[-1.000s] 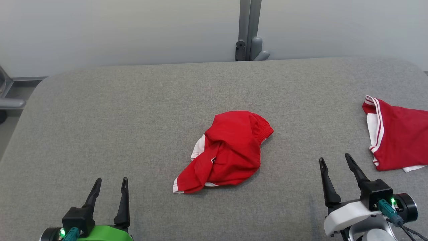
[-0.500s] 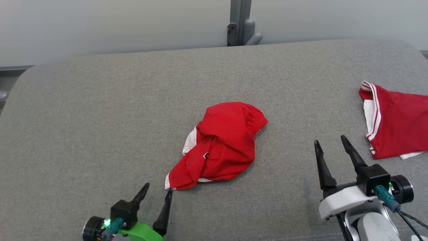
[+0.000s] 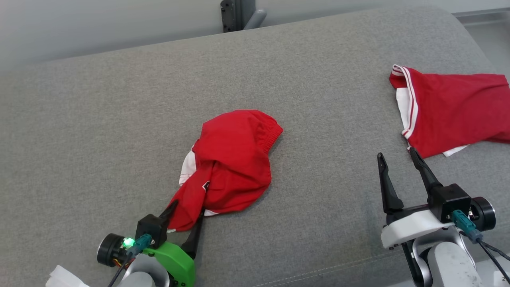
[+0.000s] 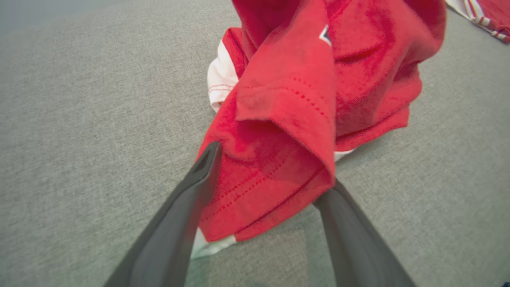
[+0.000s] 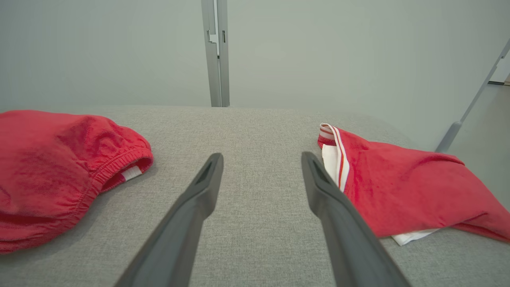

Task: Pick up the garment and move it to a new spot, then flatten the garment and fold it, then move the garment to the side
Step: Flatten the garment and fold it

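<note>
The garment [image 3: 231, 159] is a crumpled pair of red shorts with white trim, lying mid-table on the grey cloth. My left gripper [image 3: 188, 210] is open at its near-left corner. In the left wrist view the red hem [image 4: 275, 187] lies between the two fingers of the left gripper [image 4: 271, 167], which stand apart on either side without pinching it. My right gripper [image 3: 396, 153] is open over bare cloth to the right, holding nothing. The right wrist view shows the right gripper [image 5: 261, 156] with the garment's [image 5: 48, 171] elastic waistband to its left.
A second red piece with white stripes [image 3: 450, 107] lies at the table's right edge, just beyond my right fingertips, also seen as the striped red piece [image 5: 398, 191]. The padded grey table [image 3: 99, 119] has a rounded far edge, with a grey post [image 3: 235, 14] behind it.
The head camera has swung, shifting the whole picture. My left gripper has advanced right and forward until its open fingers straddle the garment's near corner. The right gripper has barely moved.
</note>
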Robot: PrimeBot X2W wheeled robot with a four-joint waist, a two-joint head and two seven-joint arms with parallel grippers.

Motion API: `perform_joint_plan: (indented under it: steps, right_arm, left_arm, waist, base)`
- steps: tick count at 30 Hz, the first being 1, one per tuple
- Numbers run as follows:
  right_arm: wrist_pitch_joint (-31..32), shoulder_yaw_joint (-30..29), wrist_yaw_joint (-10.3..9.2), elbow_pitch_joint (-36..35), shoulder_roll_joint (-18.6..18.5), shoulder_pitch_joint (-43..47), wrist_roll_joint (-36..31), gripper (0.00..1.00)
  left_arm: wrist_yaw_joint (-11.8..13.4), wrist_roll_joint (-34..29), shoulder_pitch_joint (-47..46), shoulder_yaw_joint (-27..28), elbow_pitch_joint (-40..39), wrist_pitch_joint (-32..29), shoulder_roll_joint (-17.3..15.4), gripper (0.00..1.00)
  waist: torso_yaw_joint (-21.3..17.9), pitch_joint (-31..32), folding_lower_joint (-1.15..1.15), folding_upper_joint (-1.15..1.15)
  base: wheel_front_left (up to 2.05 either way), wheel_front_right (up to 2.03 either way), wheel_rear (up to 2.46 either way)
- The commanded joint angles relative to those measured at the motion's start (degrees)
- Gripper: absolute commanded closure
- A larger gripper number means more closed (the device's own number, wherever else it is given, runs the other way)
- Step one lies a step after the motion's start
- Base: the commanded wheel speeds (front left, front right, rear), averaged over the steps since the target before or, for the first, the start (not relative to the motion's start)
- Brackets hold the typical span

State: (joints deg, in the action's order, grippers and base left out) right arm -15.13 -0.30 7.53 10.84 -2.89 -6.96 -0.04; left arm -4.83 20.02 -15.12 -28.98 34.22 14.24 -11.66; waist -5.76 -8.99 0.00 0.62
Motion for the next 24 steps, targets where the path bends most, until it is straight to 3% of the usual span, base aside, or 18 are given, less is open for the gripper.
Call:
perform_joint_plan:
  steps: [1,2,3,4,10,19,24]
  right_arm:
    - [0.0,0.1,-0.10,-0.1,0.0,-0.7,0.4,0.00]
    - [0.0,0.4,-0.09,0.0,0.0,-0.7,0.4,0.00]
    - [0.0,0.5,-0.10,0.1,0.0,-0.8,0.6,0.00]
    - [0.0,0.5,-0.09,0.1,0.0,-0.8,0.7,0.00]
    - [0.0,0.6,-0.09,0.1,0.0,-0.2,1.1,0.00]
    - [0.0,1.1,-0.10,0.7,0.0,-0.3,1.6,0.00]
    - [0.0,2.5,-0.10,1.1,0.0,-1.2,2.0,0.00]
  left_arm:
    - [0.3,-0.5,-0.8,0.2,0.3,0.4,-0.3,0.00]
    - [0.3,-0.2,-1.2,0.4,1.1,0.4,-0.2,0.00]
    - [0.0,0.6,-1.4,0.7,1.9,0.3,0.1,0.73]
    - [-0.3,1.6,-1.7,1.1,2.2,0.0,0.4,1.00]
    - [-2.4,10.4,-2.2,2.0,-2.6,-3.5,1.6,1.00]
    - [-2.7,34.6,-0.6,2.2,-27.5,-17.4,3.3,1.00]
    - [1.9,46.2,-0.4,4.7,-36.2,-23.0,6.7,1.00]
  waist:
    - [-1.5,-1.1,0.00,-0.62]
    - [-1.9,-1.1,0.00,-0.62]
    - [-2.2,-1.0,0.00,-0.62]
    - [-2.4,-1.0,0.00,-0.62]
    - [-3.0,-0.5,0.00,-0.62]
    - [-3.3,-0.2,0.00,-0.62]
    - [-4.5,-0.2,0.00,-0.62]
  base:
    - [0.00,0.00,0.00]
    - [0.00,0.00,0.00]
    - [0.00,0.00,0.00]
    - [0.00,0.00,0.00]
    - [0.00,0.00,0.00]
    - [0.00,0.00,0.00]
    - [0.00,0.00,0.00]
